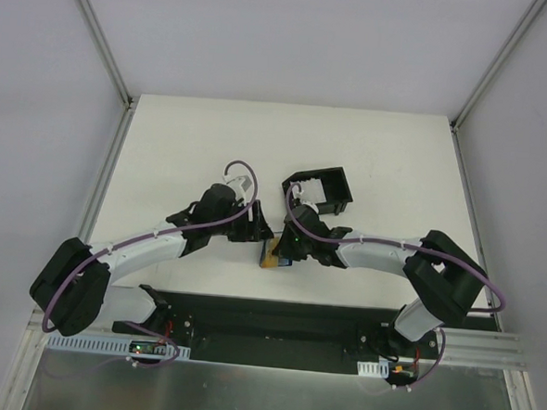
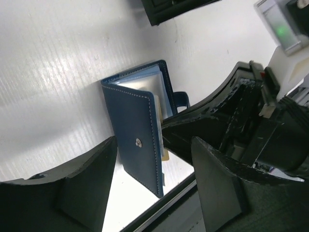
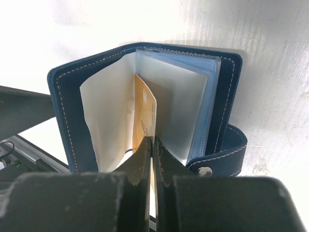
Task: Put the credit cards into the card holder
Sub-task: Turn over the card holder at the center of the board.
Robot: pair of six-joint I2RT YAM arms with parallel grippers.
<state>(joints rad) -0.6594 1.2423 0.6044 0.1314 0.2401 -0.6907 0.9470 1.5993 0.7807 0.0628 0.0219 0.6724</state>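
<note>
The navy card holder [image 3: 63, 96] stands half open on the white table, its clear and pale inner pockets fanned out and its snap tab [image 3: 227, 152] at the right. My right gripper [image 3: 153, 141] is shut on the edge of a yellow-orange credit card [image 3: 144, 108] that sits between the pockets. In the left wrist view the holder [image 2: 133, 140] shows its outer cover, with the card's corner [image 2: 165, 155] peeping out. My left gripper [image 2: 154, 191] is open, its fingers either side of the holder's near end, not touching. The other cards are not in view.
A black square tray [image 1: 323, 191] with raised walls stands just behind the right gripper [image 1: 287, 250]; the left gripper [image 1: 256, 227] is close beside it. The holder sits near the table's front edge, by the dark base rail [image 1: 248, 315].
</note>
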